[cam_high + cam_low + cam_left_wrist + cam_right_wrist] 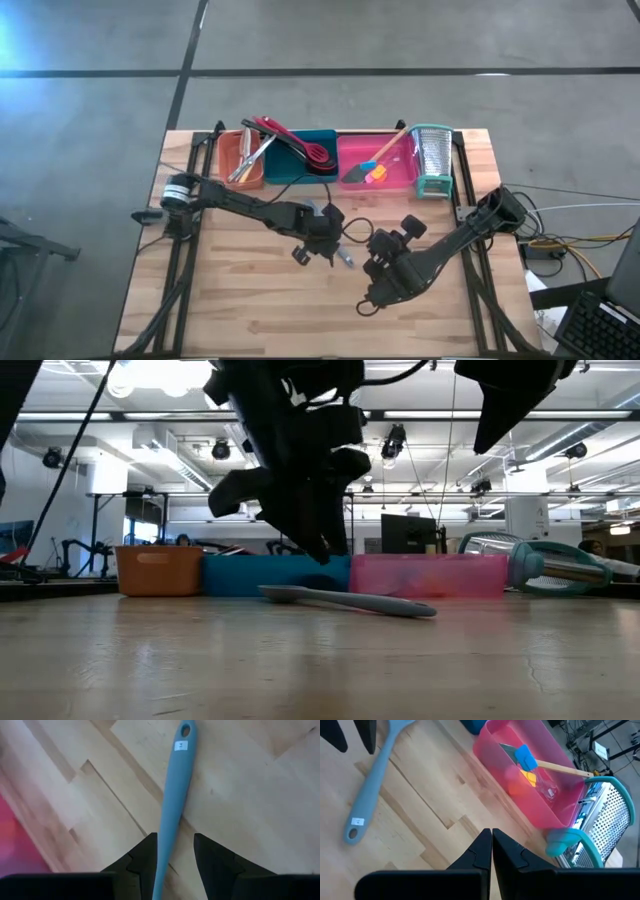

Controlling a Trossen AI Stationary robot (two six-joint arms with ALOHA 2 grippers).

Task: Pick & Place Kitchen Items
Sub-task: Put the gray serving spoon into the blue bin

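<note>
A grey-blue long-handled utensil (175,785) lies flat on the wooden table near its middle (343,258), its handle end carrying a hole and a small white label. My left gripper (175,865) is open and hangs just above it (322,550), one finger on either side of the handle, touching nothing. My right gripper (491,845) is shut and empty, hovering toward the near right of the utensil (368,303). Red and black utensils sit in the teal tray (300,165), metal tongs in the orange tray (243,160), and small blue and orange tools in the pink tray (530,775).
The three trays stand in a row along the table's far edge, and a metal box grater with teal trim (432,160) stands at the row's right end. Bare wood stretches along the near half of the table (250,310). Cables trail off the table's right side.
</note>
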